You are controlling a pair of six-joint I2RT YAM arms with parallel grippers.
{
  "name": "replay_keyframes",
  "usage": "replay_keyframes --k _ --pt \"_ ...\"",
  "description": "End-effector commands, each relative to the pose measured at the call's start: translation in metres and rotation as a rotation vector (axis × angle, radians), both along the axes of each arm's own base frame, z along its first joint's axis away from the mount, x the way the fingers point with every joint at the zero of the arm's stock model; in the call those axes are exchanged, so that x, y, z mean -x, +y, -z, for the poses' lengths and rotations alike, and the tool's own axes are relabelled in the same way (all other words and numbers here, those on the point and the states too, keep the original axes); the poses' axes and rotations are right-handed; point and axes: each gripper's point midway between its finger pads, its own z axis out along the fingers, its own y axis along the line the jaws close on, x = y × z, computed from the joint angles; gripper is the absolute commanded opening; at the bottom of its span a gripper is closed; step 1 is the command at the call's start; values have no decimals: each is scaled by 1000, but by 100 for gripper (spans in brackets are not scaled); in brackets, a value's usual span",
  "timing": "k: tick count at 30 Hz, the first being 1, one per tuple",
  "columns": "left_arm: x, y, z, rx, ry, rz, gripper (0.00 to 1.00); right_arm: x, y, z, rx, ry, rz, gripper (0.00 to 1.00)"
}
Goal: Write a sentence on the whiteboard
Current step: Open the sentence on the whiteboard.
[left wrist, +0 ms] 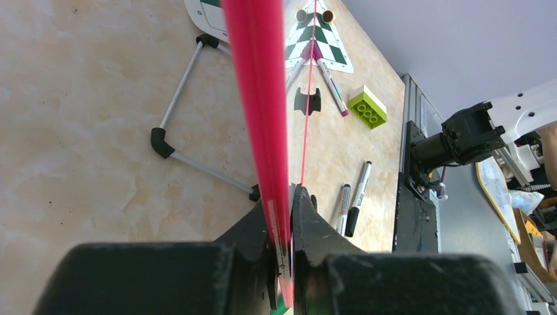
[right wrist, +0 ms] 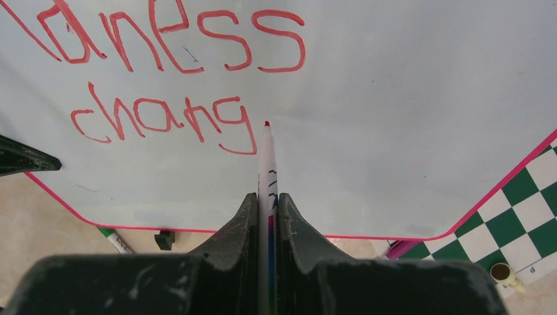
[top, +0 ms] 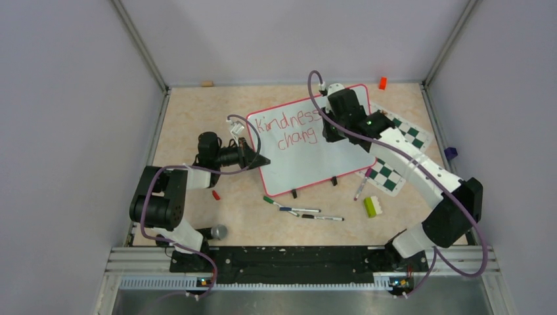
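Observation:
The whiteboard (top: 309, 164) lies tilted at mid-table, white with a red-pink frame. Red lettering (top: 289, 131) on it reads "Kindness" and, below, "chang". My left gripper (top: 263, 159) is shut on the board's left edge; in the left wrist view its jaws (left wrist: 284, 223) pinch the pink frame (left wrist: 259, 98). My right gripper (top: 328, 134) is over the board's upper right, shut on a red-tipped marker (right wrist: 267, 170). The marker's tip is just right of the final "g" of the lettering (right wrist: 164, 118), close over the board (right wrist: 394, 131).
The green-and-white chess mat (top: 394, 174) lies under the board's right side. A green brick (top: 372, 206), a pink marker (top: 362, 185) and several markers (top: 309, 211) lie in front of the board. A red cap (top: 215, 194) lies at the left. An orange block (top: 382, 83) sits at the back.

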Motion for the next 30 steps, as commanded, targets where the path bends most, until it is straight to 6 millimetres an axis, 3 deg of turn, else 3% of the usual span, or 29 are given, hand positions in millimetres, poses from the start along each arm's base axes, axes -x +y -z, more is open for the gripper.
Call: replay_keyframes --k 1,8,17,24,30 --pt "-15 16 50 -141 41 -147 0 -23 4 -24 -33 -83 31 0" --pt "-15 16 50 -141 40 -147 0 -30 1 -22 -13 -97 53 0" --pt "-15 16 50 -142 41 -148 0 -37 -8 -3 38 -81 102 0" --pt "-15 16 50 -141 41 -147 0 -40 -22 -5 37 -87 148 0" --pt "-15 16 50 -141 39 -147 0 -41 -18 -9 20 -90 138 0"
